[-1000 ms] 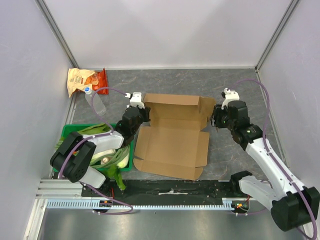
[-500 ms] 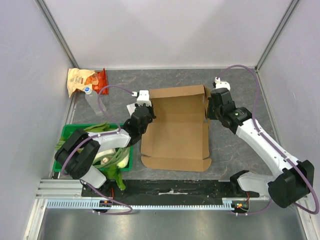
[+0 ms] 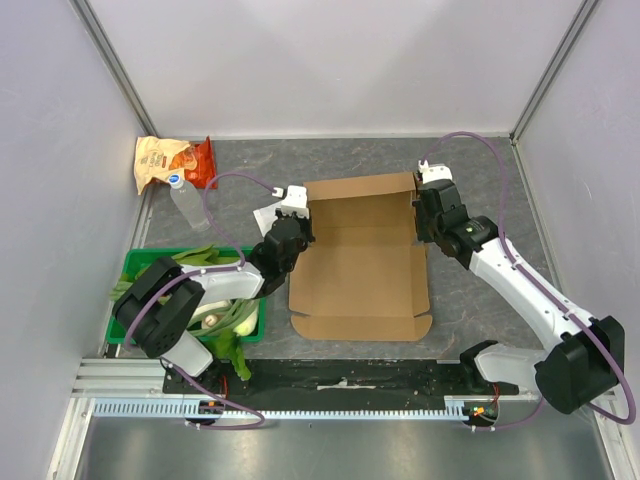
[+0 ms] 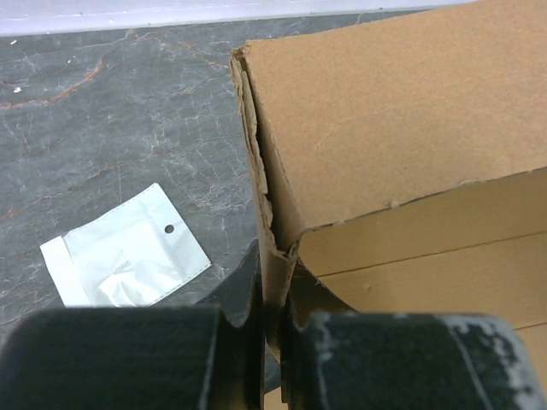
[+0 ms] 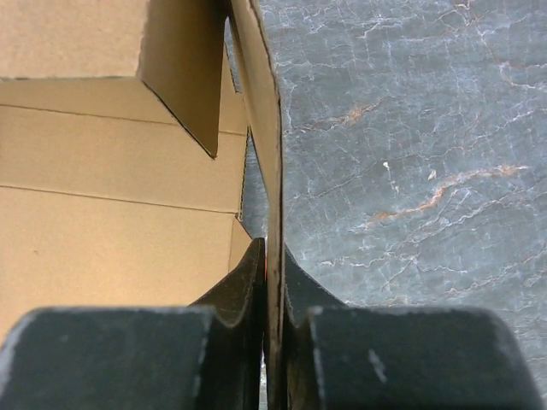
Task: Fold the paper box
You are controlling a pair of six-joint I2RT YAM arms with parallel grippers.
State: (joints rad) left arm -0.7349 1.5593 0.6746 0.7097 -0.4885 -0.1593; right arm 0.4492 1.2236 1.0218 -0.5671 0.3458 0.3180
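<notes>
The left gripper [image 4: 272, 337] pinches the left wall of the paper box [image 3: 362, 262]; the right gripper [image 5: 275, 333] has just clamped its right wall. The box sits mid table [image 3: 350, 158], side walls now raised from flat, so folding is progressing.

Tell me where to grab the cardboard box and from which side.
Take the paper box by its raised side walls near the back corners, coming from each outer side with one finger inside, one outside. Each wall is a thin upright sheet; the flat base offers no edge. The left gripper and right gripper are shut on them so.
</notes>
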